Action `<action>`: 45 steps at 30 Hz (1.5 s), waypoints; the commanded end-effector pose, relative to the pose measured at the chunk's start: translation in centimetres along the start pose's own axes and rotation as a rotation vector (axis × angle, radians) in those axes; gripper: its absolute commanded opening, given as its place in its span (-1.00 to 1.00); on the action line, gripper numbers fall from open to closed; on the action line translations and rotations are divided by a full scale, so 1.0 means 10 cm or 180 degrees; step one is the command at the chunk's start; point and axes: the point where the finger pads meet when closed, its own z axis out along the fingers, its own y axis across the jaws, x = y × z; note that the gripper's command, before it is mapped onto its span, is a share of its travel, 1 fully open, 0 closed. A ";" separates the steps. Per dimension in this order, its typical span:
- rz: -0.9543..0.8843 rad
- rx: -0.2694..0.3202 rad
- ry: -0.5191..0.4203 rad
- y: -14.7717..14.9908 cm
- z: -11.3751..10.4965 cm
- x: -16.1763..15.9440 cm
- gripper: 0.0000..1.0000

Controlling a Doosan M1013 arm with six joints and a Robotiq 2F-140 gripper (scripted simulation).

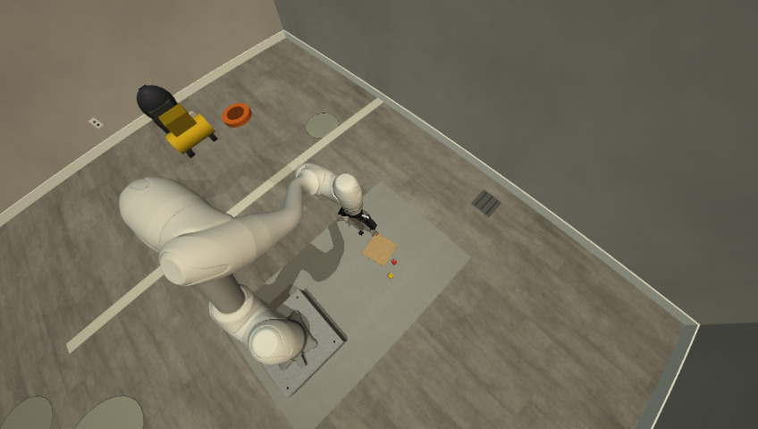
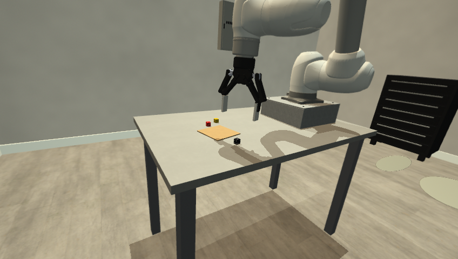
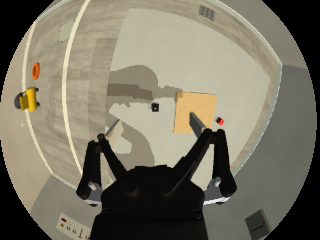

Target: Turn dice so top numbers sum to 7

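A tan square mat (image 2: 218, 132) lies flat on the grey table; it also shows in the overhead view (image 1: 379, 248) and the wrist view (image 3: 195, 111). A black die (image 2: 236, 140) sits on the table just off the mat's near right corner, also in the wrist view (image 3: 155, 107). A red die (image 2: 208, 123) and a yellow die (image 2: 216, 120) sit on the table beyond the mat's far edge, both off it; the red one shows in the wrist view (image 3: 220, 120). My gripper (image 2: 239, 111) is open and empty, hanging well above the table over the black die.
The arm's grey base block (image 2: 299, 112) stands on the table's back right. A black slatted rack (image 2: 414, 115) stands on the floor to the right. A yellow cart (image 1: 181, 124) and an orange ring (image 1: 236, 114) are far off on the floor.
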 end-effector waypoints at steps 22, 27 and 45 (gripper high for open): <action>-0.2642 0.0045 0.0019 0.00 0.08 -0.02 1.00; -0.3119 0.0044 0.0022 0.00 0.09 -0.02 1.00; -0.4498 0.0041 0.0033 0.00 0.13 -0.03 1.00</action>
